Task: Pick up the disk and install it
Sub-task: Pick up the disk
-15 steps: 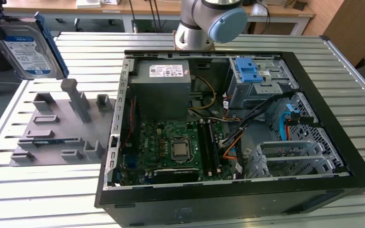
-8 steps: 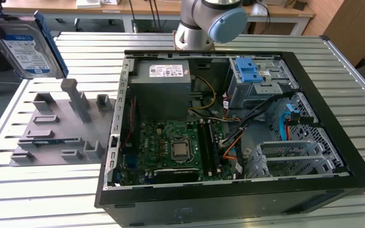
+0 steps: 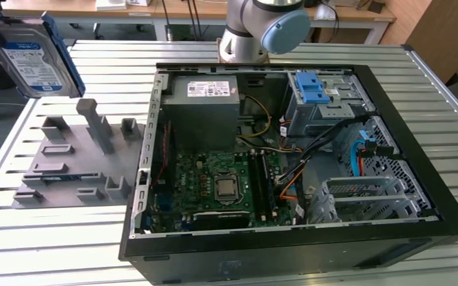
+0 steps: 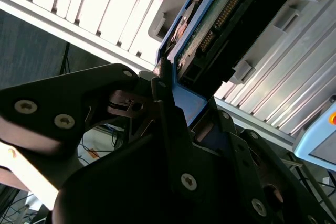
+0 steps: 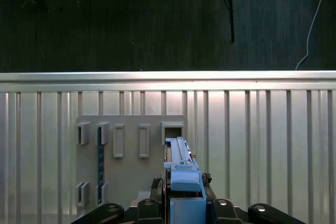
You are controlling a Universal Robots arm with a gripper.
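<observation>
The disk (image 3: 34, 59), silver with a blue-and-white label and blue rails, hangs in the air at the exterior view's upper left, above the table's corner and tilted nearly upright. My gripper (image 5: 184, 205) is shut on it. In the first wrist view the disk (image 5: 180, 163) shows edge-on between the fingers, above the grey fixture plate (image 5: 128, 171). In the second wrist view its green circuit-board underside (image 4: 218, 17) and blue rail sit clamped by the black fingers (image 4: 165, 108).
An open black computer case (image 3: 420, 238) lies on the slatted metal table (image 3: 54, 250). Inside are a motherboard (image 3: 213, 185), a grey power supply (image 3: 205, 101) and a silver cage with a light-blue latch (image 3: 312, 89). The arm's base (image 3: 261, 30) stands behind the case.
</observation>
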